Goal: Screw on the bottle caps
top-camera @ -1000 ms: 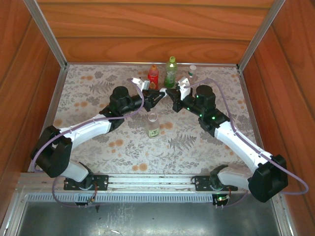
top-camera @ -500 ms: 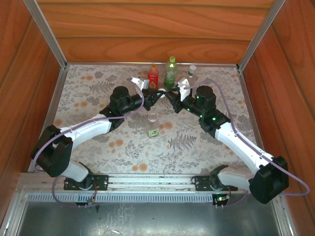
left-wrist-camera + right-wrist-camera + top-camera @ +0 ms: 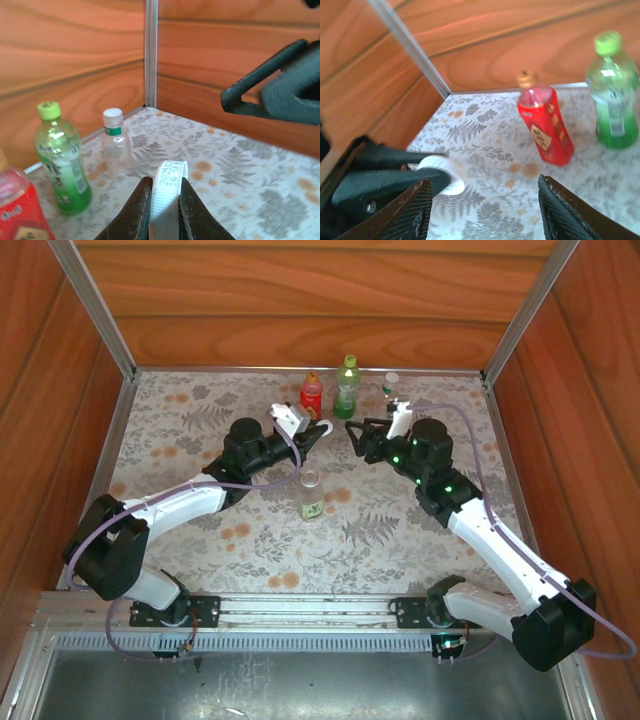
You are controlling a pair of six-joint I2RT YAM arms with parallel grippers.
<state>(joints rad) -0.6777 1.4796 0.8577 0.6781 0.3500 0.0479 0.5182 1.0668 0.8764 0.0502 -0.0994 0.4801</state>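
- My left gripper (image 3: 165,186) pinches the white cap (image 3: 169,200) edge-on, low centre of its wrist view.
- My right gripper (image 3: 482,197) gapes, holding nothing.
- The uncapped green-labelled clear bottle (image 3: 311,496) stands mid-frame from above; I judge an edge-held cap may cross-thread or topple it.

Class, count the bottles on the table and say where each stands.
4. The red bottle, green bottle and small clear bottle stand in a row at the back; an open clear bottle stands alone, nearer the middle. None looks hidden.
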